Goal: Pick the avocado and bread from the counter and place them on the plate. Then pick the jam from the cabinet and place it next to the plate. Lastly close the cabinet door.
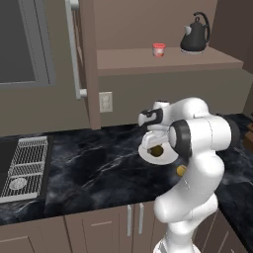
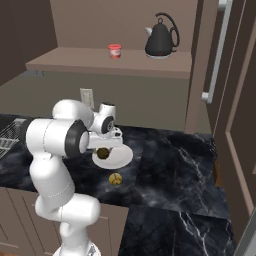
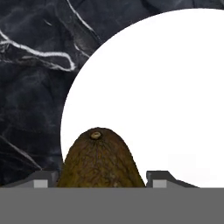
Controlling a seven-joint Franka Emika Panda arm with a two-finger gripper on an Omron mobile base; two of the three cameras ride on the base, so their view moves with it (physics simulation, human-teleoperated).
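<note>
The brown avocado [image 3: 98, 159] sits between my gripper's [image 3: 100, 180] two finger tips, stem end pointing away, and the gripper is shut on it. It hangs just over the white plate [image 3: 175, 100] on the black marble counter. From the base views, the gripper [image 1: 155, 145] [image 2: 103, 148] holds the avocado [image 1: 156, 151] [image 2: 103, 153] low above the plate [image 1: 170, 158] [image 2: 120, 159]. The small round bread [image 1: 181, 170] [image 2: 115, 179] lies on the counter just in front of the plate. The red-lidded jam [image 1: 158, 49] [image 2: 114, 51] stands on the open cabinet shelf.
A black kettle [image 1: 195, 34] [image 2: 161, 37] stands on the shelf right of the jam. The cabinet door [image 1: 74, 49] [image 2: 220, 55] hangs open. A sink's metal rack is at the counter's left. A wall outlet [image 1: 105, 102] is behind the counter.
</note>
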